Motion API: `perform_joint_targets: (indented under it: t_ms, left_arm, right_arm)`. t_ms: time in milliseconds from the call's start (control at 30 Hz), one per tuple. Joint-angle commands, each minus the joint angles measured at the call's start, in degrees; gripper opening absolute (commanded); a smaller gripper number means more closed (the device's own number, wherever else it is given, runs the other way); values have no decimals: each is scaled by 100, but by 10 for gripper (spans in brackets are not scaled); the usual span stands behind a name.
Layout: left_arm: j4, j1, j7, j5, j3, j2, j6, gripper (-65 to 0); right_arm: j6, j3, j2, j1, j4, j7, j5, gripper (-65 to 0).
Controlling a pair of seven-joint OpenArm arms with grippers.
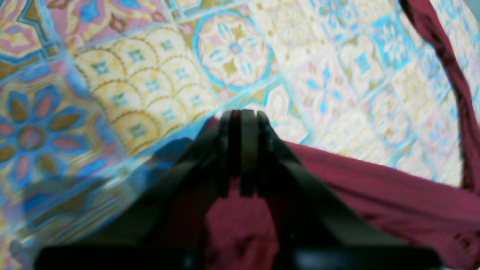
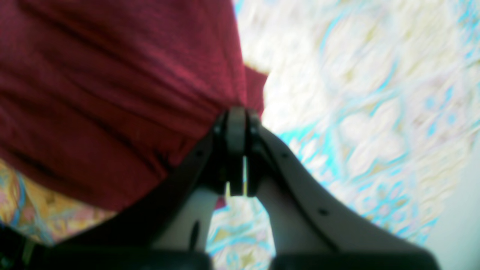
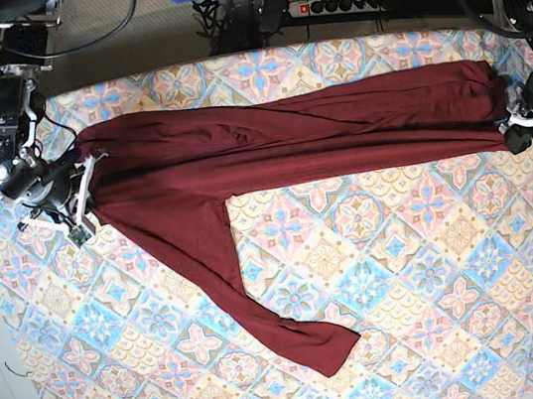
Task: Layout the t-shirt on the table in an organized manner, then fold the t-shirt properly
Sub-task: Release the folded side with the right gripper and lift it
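Base view shows the table (image 3: 300, 355) filling nearly the whole frame, its patterned cloth of blue, pink and cream tiles lying flat, and across its far half the shirt (image 3: 288, 141) pulled out into a long maroon band between the two arms. One sleeve (image 3: 252, 302) trails away from that band toward the near edge, loose and slightly curved, ending in a flat cuff well apart from both arms. The cloth looks thin, soft and light: it sags into long lengthwise creases where it is pulled taut and would, I judge, slump and bunch the moment it is let go, so it wants holding at edges and corners rather than mid-panel, with the two holds kept level to stop it twisting. The right gripper (image 3: 71, 203), on the left of this view, sits at one end of the band; from its own wrist camera the jaws are closed with a pinch of maroon fabric gathered at the fingertips (image 2: 237, 123). The left gripper (image 3: 522, 126) sits at the opposite end, and its wrist camera shows the jaws likewise clamped on a fold of the shirt (image 1: 375, 195), with a narrow strip of the same fabric running off at the frame's edge. The trailing sleeve looks like the next place worth taking hold, near its cuff.
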Motion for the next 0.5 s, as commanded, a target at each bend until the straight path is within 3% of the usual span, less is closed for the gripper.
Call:
perform_joint_targets:
  t_ms: [0, 200, 467]
  left_arm:
    - [90, -30, -134, -35, -56, -165, 24, -650]
    - [81, 190, -134, 44, -12, -191, 24, -650]
    - [54, 155, -134, 1099, 296, -33, 24, -650]
  right_arm:
    - [-27, 43, 106, 75, 113, 106, 9, -648]
    - [-27, 43, 106, -242, 148, 106, 9, -648]
    - [-27, -19, 97, -400, 104, 106, 9, -645]
